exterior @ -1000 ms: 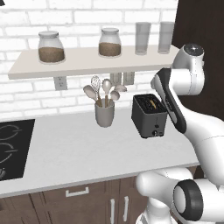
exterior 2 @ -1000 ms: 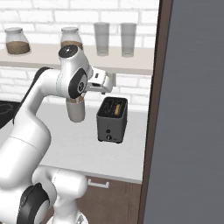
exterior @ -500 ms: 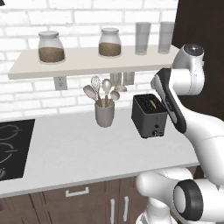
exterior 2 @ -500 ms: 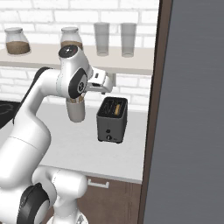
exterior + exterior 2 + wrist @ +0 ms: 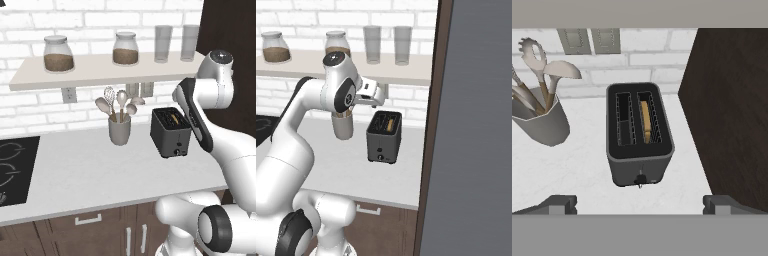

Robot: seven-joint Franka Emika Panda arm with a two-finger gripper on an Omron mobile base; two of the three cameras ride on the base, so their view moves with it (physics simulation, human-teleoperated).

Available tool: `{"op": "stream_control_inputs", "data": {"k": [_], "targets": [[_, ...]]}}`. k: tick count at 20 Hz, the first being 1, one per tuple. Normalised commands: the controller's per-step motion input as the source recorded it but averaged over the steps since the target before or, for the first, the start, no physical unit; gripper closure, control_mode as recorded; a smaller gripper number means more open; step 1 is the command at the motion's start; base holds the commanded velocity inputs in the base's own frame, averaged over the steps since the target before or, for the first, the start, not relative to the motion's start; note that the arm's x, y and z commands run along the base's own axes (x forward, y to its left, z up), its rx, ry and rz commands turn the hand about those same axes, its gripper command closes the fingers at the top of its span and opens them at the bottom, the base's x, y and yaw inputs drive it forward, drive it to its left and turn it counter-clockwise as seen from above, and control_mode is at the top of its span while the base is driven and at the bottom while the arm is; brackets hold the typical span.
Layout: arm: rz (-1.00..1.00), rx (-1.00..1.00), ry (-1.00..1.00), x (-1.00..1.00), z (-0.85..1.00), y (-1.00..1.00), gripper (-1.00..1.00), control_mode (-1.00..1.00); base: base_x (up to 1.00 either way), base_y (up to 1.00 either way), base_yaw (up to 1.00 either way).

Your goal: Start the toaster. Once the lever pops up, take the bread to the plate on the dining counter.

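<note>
The dark grey toaster (image 5: 171,132) (image 5: 384,137) (image 5: 639,135) stands on the white worktop near the brick wall. A tan slice of bread (image 5: 645,121) (image 5: 173,119) (image 5: 389,124) sits down in its right slot as the hand view shows it; the other slot is empty. A small lever knob (image 5: 640,180) sits low on the narrow front face. My gripper (image 5: 640,205) hovers above and in front of the toaster, open, its fingertips (image 5: 562,204) wide apart with nothing between them. The plate and the dining counter are out of view.
A grey utensil cup (image 5: 120,131) (image 5: 542,122) with spoons stands left of the toaster. A shelf (image 5: 100,70) with jars and glasses hangs above. A tall dark cabinet side (image 5: 732,110) (image 5: 476,125) rises close to the toaster's right. A black hob (image 5: 12,167) lies far left.
</note>
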Motion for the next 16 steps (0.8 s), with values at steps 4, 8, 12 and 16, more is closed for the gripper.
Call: {"op": "stream_control_inputs", "data": {"k": [4, 8, 12, 16], "targets": [[0.0, 0.0, 0.0, 0.0, 0.0, 0.0, -1.0, -1.0, 0.0, 0.0, 0.0], [0.0, 0.0, 0.0, 0.0, 0.0, 0.0, -1.0, -1.0, 0.0, 0.0, 0.0], [0.0, 0.0, 0.0, 0.0, 0.0, 0.0, -1.0, -1.0, 0.0, 0.0, 0.0], [0.0, 0.0, 0.0, 0.0, 0.0, 0.0, -1.0, -1.0, 0.0, 0.0, 0.0]]}}
